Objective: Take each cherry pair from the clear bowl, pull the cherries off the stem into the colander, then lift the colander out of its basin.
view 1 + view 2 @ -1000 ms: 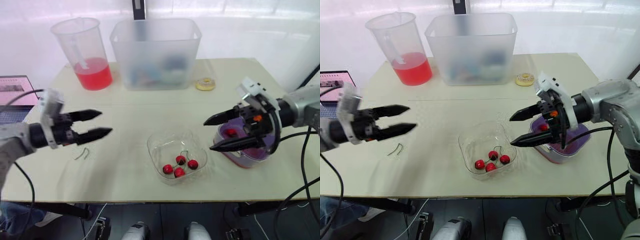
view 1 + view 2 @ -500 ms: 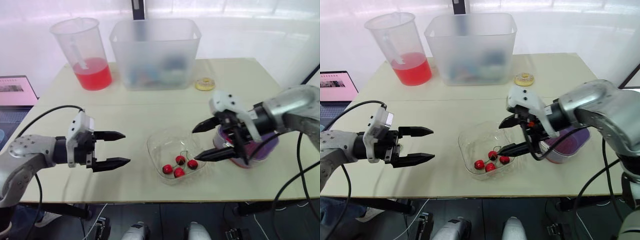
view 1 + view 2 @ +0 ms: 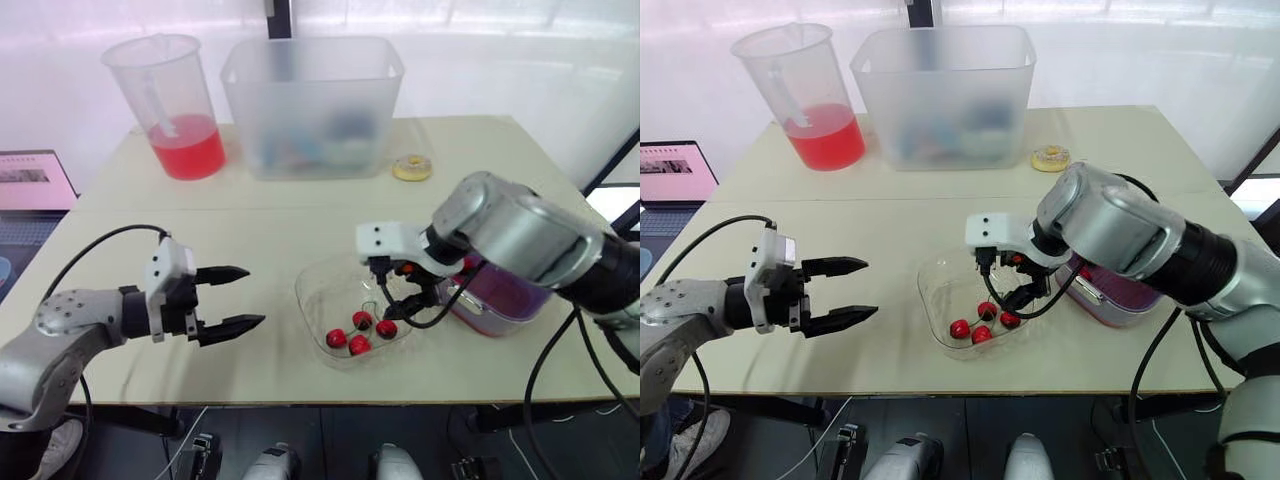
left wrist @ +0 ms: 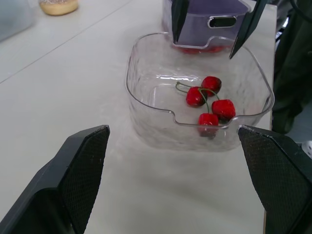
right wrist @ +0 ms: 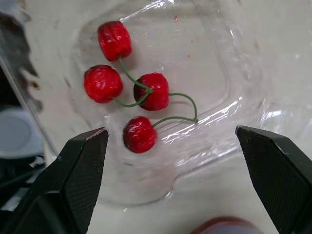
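On the pale worktop [image 3: 300,215]:
- One large frosted tub [image 3: 312,105], at the far edge.
- One clear jug [image 3: 175,105], part filled with red liquid, stood just left of the tub.
- One purple colander [image 3: 515,290], seated in its basin [image 3: 485,322], stood just right of the bowl.
- One clear bowl [image 3: 312,300], near the front centre.
- Left hand [image 3: 255,296], fingers spread and grasping nothing, hovered left of the bowl and apart from it.
- Right hand [image 5: 168,131], fingers spread and empty, pointed down over the bowl.
- One small yellow ring [image 3: 411,168], lay right of the tub.
- Two cherry pairs [image 5: 151,91], four red cherries on green stems, lay inside the bowl.
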`<state>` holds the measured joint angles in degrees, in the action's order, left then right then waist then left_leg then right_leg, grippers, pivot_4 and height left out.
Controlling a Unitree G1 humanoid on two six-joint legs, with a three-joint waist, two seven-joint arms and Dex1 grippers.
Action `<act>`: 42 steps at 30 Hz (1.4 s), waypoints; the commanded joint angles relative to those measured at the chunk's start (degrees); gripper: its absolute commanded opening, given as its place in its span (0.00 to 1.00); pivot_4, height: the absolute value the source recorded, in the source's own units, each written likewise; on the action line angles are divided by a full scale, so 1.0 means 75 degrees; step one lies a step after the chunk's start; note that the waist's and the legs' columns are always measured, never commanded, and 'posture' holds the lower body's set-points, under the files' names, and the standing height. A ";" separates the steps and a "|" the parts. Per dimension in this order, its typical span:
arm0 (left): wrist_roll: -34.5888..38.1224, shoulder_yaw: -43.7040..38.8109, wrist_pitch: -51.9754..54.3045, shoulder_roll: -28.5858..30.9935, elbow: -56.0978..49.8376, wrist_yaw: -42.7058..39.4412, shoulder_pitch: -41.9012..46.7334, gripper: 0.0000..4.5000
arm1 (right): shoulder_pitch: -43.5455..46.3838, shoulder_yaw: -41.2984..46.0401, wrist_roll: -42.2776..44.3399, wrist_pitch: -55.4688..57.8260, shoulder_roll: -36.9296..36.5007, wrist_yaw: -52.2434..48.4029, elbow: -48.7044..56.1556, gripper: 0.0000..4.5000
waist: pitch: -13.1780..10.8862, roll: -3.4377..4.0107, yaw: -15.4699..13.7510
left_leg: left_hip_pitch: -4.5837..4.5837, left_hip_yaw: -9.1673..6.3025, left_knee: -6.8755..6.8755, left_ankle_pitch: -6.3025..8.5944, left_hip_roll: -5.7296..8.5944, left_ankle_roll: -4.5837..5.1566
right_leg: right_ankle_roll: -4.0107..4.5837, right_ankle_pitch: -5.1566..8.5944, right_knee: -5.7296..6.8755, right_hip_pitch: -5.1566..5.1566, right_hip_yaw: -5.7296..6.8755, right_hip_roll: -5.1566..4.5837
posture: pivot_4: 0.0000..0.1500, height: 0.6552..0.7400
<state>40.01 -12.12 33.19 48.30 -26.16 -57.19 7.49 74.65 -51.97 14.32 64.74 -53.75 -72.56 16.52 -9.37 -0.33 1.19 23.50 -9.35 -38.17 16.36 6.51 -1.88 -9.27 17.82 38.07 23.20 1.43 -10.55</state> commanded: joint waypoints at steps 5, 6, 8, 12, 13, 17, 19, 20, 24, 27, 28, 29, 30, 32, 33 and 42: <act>0.0002 -0.0111 -0.0103 -0.0062 -0.0327 0.0300 0.0008 0.98 | -0.0131 -0.0349 -0.0784 -0.0465 0.0417 -0.0271 0.0140 1.00 | 0.0000 0.0000 -0.0010 | 0.0000 -0.0001 0.0000 0.0000 0.0001 -0.0001 | 0.0000 0.0000 -0.0002 0.0000 0.0000 0.0000 | 1.00 1.00; 0.0027 -0.0109 -0.0077 -0.0092 -0.0353 0.0358 0.0019 0.98 | -0.0181 -0.0394 -0.0890 -0.0529 0.0513 -0.0254 0.0113 1.00 | 0.0000 0.0000 -0.0006 | 0.0000 -0.0002 -0.0001 0.0000 0.0001 -0.0001 | 0.0000 0.0000 -0.0002 0.0000 0.0000 0.0000 | 1.00 1.00; 0.0054 -0.0101 -0.0045 -0.0125 -0.0400 0.0438 0.0025 0.98 | -0.0263 -0.0449 -0.1091 -0.0696 0.0642 -0.0252 0.0049 1.00 | 0.0000 0.0000 -0.0003 | 0.0000 -0.0002 -0.0001 -0.0001 0.0000 -0.0001 | 0.0000 0.0000 -0.0002 -0.0001 0.0000 0.0000 | 1.00 1.00; 0.0064 -0.0077 -0.0004 -0.0168 -0.0508 0.0558 -0.0010 0.98 | -0.0378 -0.0571 -0.1451 -0.1031 0.0848 -0.0358 -0.0108 1.00 | 0.0000 0.0000 -0.0003 | 0.0000 -0.0001 -0.0001 -0.0001 0.0000 -0.0002 | 0.0000 0.0000 -0.0002 0.0000 0.0000 0.0000 | 1.00 1.00; 0.0083 -0.0082 0.0008 -0.0180 -0.0536 0.0594 -0.0016 0.98 | -0.0399 -0.0623 -0.1524 -0.1110 0.0897 -0.0427 -0.0160 1.00 | 0.0000 0.0000 -0.0003 | 0.0000 -0.0002 -0.0001 -0.0001 0.0001 -0.0002 | 0.0000 0.0000 -0.0002 -0.0001 0.0000 0.0000 | 1.00 1.00; 0.0461 -0.0276 0.0214 -0.0330 -0.0622 0.0904 0.0143 1.00 | -0.0529 -0.0750 -0.1993 -0.1549 0.1312 -0.0401 -0.0747 0.69 | 0.0001 -0.0001 0.0003 | -0.0001 -0.0003 -0.0001 -0.0001 0.0000 -0.0003 | 0.0000 0.0000 -0.0002 -0.0001 0.0000 0.0002 | 1.00 1.00; 0.0499 -0.0287 0.0257 -0.0310 -0.0654 0.0964 0.0149 1.00 | -0.0577 -0.0750 -0.2209 -0.1784 0.1411 -0.0457 -0.0937 0.47 | 0.0001 -0.0001 0.0001 | -0.0001 -0.0003 -0.0001 -0.0002 0.0000 -0.0003 | 0.0000 0.0000 -0.0002 0.0000 -0.0001 0.0002 | 1.00 1.00; 0.0512 -0.0289 0.0269 -0.0296 -0.0663 0.0990 0.0148 1.00 | -0.0597 -0.0740 -0.2294 -0.1888 0.1448 -0.0500 -0.1001 0.36 | 0.0001 -0.0001 -0.0002 | -0.0001 -0.0004 -0.0001 -0.0002 0.0001 -0.0003 | 0.0000 0.0000 -0.0002 0.0000 -0.0001 0.0001 | 1.00 1.00; 0.0553 -0.0326 0.0282 -0.0260 -0.0663 0.1032 0.0137 1.00 | -0.0680 -0.0661 -0.2536 -0.2160 0.1586 -0.0664 -0.1148 0.36 | 0.0001 -0.0001 0.0005 | -0.0001 -0.0004 -0.0002 -0.0002 0.0001 -0.0004 | 0.0000 0.0000 -0.0003 -0.0002 0.0000 0.0002 | 1.00 1.00; 0.0527 -0.0335 0.0265 -0.0238 -0.0627 0.1017 0.0146 1.00 | -0.0731 -0.0577 -0.2674 -0.2275 0.1688 -0.0765 -0.1242 0.36 | 0.0001 -0.0001 0.0008 | -0.0001 -0.0004 -0.0001 -0.0002 0.0000 -0.0004 | 0.0000 0.0000 -0.0003 -0.0001 0.0000 0.0003 | 1.00 1.00; 0.0519 -0.0334 0.0256 -0.0232 -0.0609 0.1007 0.0154 1.00 | -0.0744 -0.0550 -0.2717 -0.2303 0.1721 -0.0794 -0.1274 0.36 | 0.0001 -0.0001 0.0007 | -0.0001 -0.0004 -0.0001 -0.0002 0.0000 -0.0004 | 0.0000 0.0000 -0.0003 -0.0002 0.0000 0.0003 | 1.00 1.00; 0.0512 -0.0330 0.0246 -0.0224 -0.0594 0.0998 0.0159 1.00 | -0.0755 -0.0528 -0.2757 -0.2326 0.1745 -0.0820 -0.1299 0.36 | 0.0001 -0.0001 0.0005 | -0.0001 -0.0004 -0.0001 -0.0002 0.0000 -0.0004 | 0.0000 0.0000 -0.0003 -0.0002 0.0000 0.0003 | 1.00 1.00; 0.0467 -0.0306 0.0216 -0.0206 -0.0565 0.0980 0.0172 1.00 | -0.0765 -0.0501 -0.2797 -0.2366 0.1780 -0.0837 -0.1330 0.36 | 0.0001 -0.0001 0.0005 | -0.0001 -0.0004 -0.0001 -0.0002 0.0000 -0.0005 | 0.0000 0.0000 -0.0004 -0.0002 0.0000 0.0003 | 1.00 1.00; 0.0390 -0.0244 0.0166 -0.0186 -0.0503 0.0934 0.0197 1.00 | -0.0768 -0.0438 -0.2855 -0.2507 0.1901 -0.0817 -0.1411 0.36 | 0.0001 -0.0001 0.0007 | -0.0001 -0.0005 -0.0001 -0.0002 0.0000 -0.0005 | 0.0000 0.0000 -0.0004 -0.0002 0.0000 0.0003 | 1.00 1.00; 0.0368 -0.0221 0.0153 -0.0187 -0.0483 0.0919 0.0209 1.00 | -0.0775 -0.0396 -0.2878 -0.2601 0.1983 -0.0798 -0.1449 0.36 | 0.0001 -0.0001 0.0009 | -0.0001 -0.0005 -0.0001 -0.0002 0.0000 -0.0005 | 0.0000 0.0000 -0.0004 -0.0002 0.0000 0.0003 | 1.00 1.00; 0.0419 -0.0068 0.0231 -0.0294 -0.0415 0.0866 0.0411 1.00 | -0.0720 0.0201 -0.2977 -0.2844 0.2841 -0.0661 -0.1794 0.36 | 0.0001 -0.0001 0.0092 | -0.0001 -0.0019 0.0001 -0.0004 0.0002 -0.0008 | 0.0001 0.0000 -0.0002 -0.0006 0.0002 0.0008 | 1.00 1.00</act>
<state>42.50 -12.35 35.47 46.04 -28.20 -50.37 9.74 68.18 -52.94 -7.53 43.68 -32.61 -77.22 2.86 -9.37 -0.33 1.88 23.49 -9.50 -38.17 16.33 6.53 -1.94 -9.26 17.82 38.05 23.14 1.44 -10.50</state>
